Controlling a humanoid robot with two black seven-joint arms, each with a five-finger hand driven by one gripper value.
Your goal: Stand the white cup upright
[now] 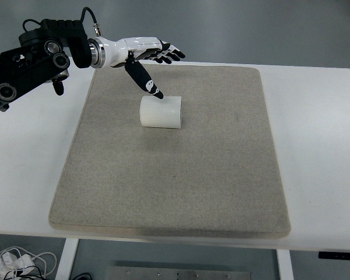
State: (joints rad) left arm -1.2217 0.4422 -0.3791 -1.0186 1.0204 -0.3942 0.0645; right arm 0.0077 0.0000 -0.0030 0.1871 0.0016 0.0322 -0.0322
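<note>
Head view shows me the white cup (160, 111) on its side on the grey mat (175, 192) toward the table's far edge, long axis running left-right, with my left hand (144, 53) spread empty just beyond and above it, thumb tip nearly touching.

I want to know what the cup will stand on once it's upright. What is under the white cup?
The white cup lies on its side on a grey-beige mat, which covers only the middle part of the white table. The strip of mat directly beneath the cup is hidden.
</note>
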